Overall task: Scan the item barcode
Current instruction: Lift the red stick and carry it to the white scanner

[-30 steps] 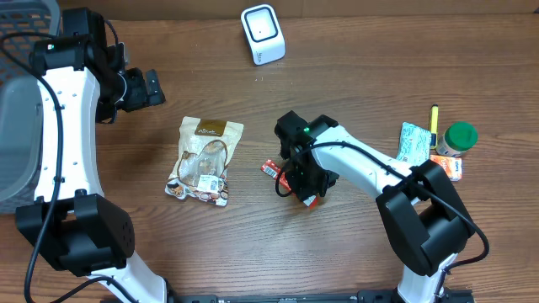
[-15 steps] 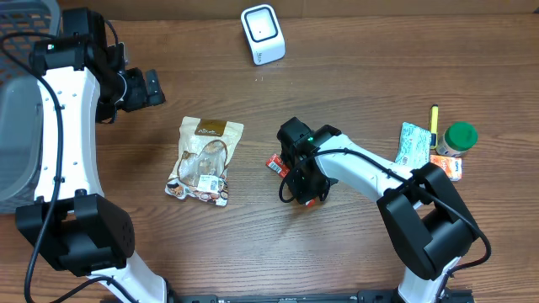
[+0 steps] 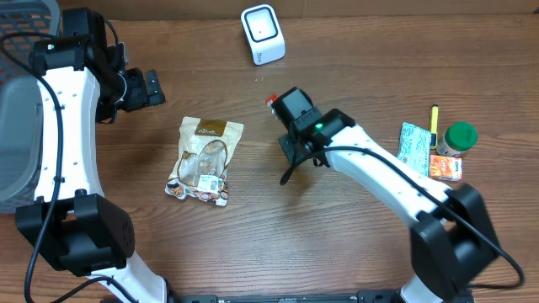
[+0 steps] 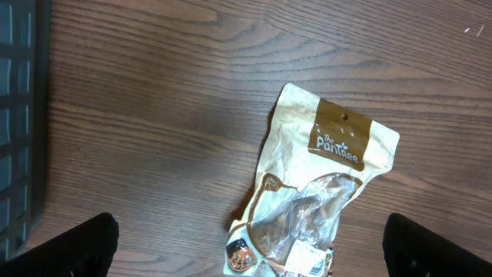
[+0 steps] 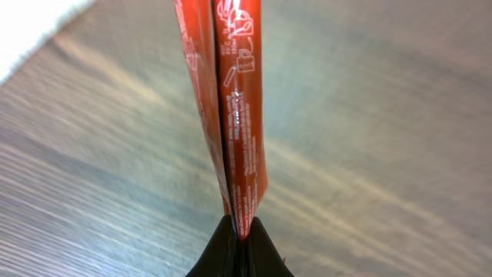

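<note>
A thin red packet [image 5: 238,115] with white print is clamped in the right gripper [image 5: 240,231]. The two black fingertips are pressed together on the packet's lower edge. In the wrist view the packet stands edge-on, rising from the fingertips towards the top of the frame, with blurred wood grain behind it. A blurred white shape fills that view's top left corner; what it is cannot be told.

From overhead, only a small red corner of the packet shows, sticking out past the gripper's black body. It sits over the middle of the wooden table [image 3: 253,244], near the white scanner [image 3: 263,34] but apart from it. The scanner stands at the table's far edge with its window facing up.

To the left of the packet, a tan snack pouch [image 3: 204,160] lies flat on the table, brown label towards the far edge.

Further left, the left gripper [image 3: 150,87] hangs above the table with its fingers spread wide and nothing between them. In its wrist view the black fingertips [image 4: 73,245] sit at the bottom corners, with the pouch below. A grey basket [image 3: 21,101] stands at the far left edge.

At the right edge lie a teal sachet [image 3: 413,143], a green-capped jar [image 3: 459,139], a yellow pen [image 3: 434,118] and an orange sachet [image 3: 446,167], close together.
</note>
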